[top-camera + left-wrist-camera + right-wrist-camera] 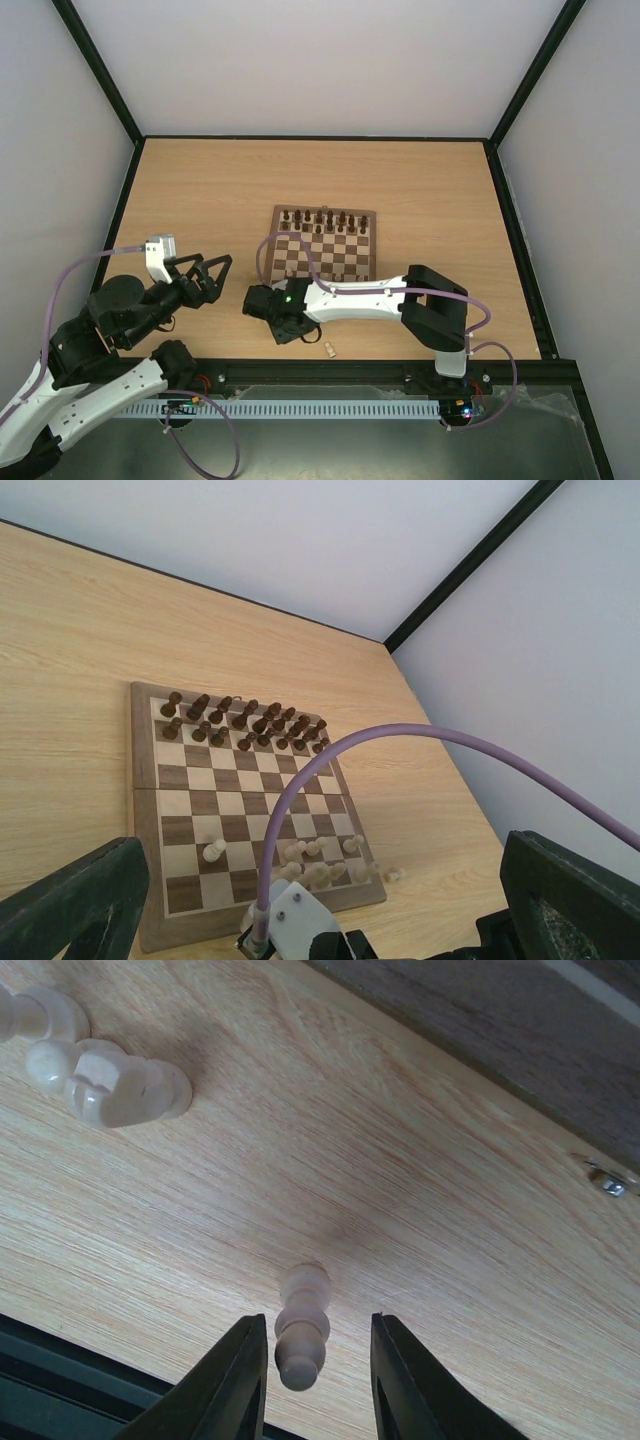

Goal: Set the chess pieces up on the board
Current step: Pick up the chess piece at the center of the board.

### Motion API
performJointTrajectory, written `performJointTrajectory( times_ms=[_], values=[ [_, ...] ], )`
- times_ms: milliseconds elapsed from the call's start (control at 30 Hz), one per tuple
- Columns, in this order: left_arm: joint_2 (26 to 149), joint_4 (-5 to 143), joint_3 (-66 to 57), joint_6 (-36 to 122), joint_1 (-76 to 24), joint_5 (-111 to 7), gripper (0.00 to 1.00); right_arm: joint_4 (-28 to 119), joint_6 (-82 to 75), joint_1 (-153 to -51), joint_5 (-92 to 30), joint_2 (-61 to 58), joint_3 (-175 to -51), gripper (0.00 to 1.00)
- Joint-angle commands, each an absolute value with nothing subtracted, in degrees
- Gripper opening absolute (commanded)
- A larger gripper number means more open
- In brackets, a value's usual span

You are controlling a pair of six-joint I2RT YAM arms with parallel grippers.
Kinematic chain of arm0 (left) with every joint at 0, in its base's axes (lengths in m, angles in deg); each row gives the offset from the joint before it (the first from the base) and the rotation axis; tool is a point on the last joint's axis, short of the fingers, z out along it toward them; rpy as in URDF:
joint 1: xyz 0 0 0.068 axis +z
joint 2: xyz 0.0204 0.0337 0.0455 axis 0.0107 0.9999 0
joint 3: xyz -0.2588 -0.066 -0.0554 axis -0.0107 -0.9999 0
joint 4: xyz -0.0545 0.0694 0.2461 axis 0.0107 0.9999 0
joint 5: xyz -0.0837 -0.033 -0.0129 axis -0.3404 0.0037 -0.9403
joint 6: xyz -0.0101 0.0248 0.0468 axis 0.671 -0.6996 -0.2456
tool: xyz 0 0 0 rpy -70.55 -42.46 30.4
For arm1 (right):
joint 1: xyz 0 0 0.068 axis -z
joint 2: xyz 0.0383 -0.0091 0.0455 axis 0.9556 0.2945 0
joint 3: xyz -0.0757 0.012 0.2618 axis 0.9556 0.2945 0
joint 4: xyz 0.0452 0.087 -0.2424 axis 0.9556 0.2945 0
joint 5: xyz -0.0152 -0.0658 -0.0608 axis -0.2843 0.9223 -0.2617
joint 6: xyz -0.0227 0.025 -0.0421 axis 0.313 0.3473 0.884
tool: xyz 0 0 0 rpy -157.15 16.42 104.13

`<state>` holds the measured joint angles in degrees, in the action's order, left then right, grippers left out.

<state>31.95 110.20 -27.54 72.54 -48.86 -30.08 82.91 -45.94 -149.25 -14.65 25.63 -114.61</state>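
Though unseen overhead, piece [302,1326] between fingers [228,1382]

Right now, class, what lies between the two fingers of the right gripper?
Between the fingers of the right gripper sits a pale chess piece on the tabletop. It is nearer one finger, with a gap to the other. The right wrist view shows this.

Catalogue of robot parts, as seen:
- The left arm [110,385] had a white lower shell and black joint housings.
- Its white camera block [160,250] sat at the wrist, and a lilac cable [75,270] ran from it in a loop.
- The left gripper [222,280] was black, with open triangular finger frames.
- The right arm [360,298] had a white forearm shell and a black elbow bracket [435,305].
- A small green light [291,296] glowed near its wrist.
- A second lilac cable [480,310] ran along that arm.
- The right gripper [317,1375] had smooth, tapered black fingers [235,1380].
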Motion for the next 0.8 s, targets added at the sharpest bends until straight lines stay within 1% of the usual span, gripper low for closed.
performJointTrajectory(
  times_ms=[0, 133, 200, 367, 567, 767],
  values=[
    [31.62, 110.97, -26.39, 72.85, -48.6, -29.76, 0.99, 83.65, -45.25, -149.69, -16.03, 27.07, -113.54, 0.29],
    [31.62, 111.07, -26.47, 72.96, -48.61, -29.53, 0.99, 83.45, -44.95, -149.69, -16.56, 27.13, -113.04, 0.13],
    [31.75, 111.06, -26.58, 72.97, -48.61, -29.43, 0.99, 83.75, -44.88, -149.74, -16.48, 26.82, -112.95, 0.11],
    [32.55, 111.03, -26.46, 72.84, -48.65, -29.07, 0.99, 86.74, -44.64, -149.17, -13.11, 23.7, -114.1, 0.1],
    [33.1, 110.74, -26.15, 72.75, -48.62, -28.55, 0.99, 89.45, -41.52, -144.07, -10.32, 18.74, -116.33, 0.1],
    [33.39, 110.51, -25.53, 72.94, -48.6, -27.96, 0.99, 91.34, -37.03, -139.58, -9.82, 18.91, -120.74, 0.1]
  ],
)
